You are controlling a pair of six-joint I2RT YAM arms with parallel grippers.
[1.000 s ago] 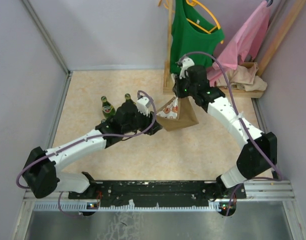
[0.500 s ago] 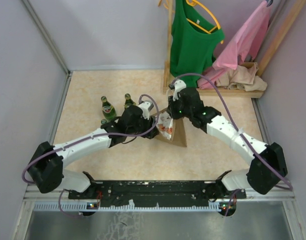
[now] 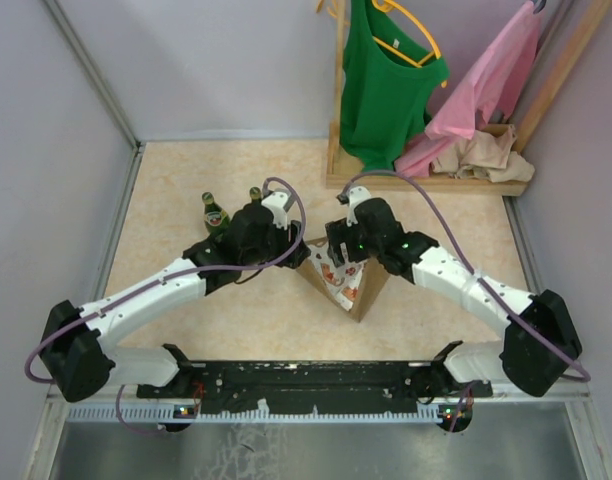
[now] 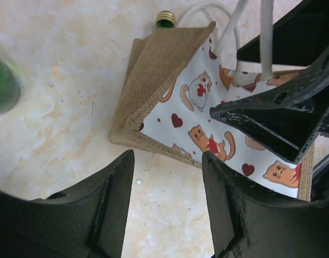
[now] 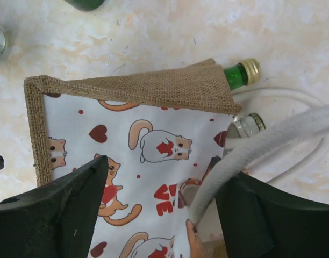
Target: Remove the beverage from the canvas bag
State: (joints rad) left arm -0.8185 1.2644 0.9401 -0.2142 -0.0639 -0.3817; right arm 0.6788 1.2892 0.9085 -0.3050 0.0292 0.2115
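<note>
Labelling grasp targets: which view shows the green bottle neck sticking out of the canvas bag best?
Right wrist: the green bottle neck pokes clear past the canvas bag edge, with a clear bottle beside it. Left wrist shows only its gold cap. Top external shows the bag, not the neck.

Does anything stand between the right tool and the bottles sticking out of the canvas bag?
Yes, a white loop handle crosses close by the clear bottle. The green bottle shows a bare neck outside the canvas bag.
</note>
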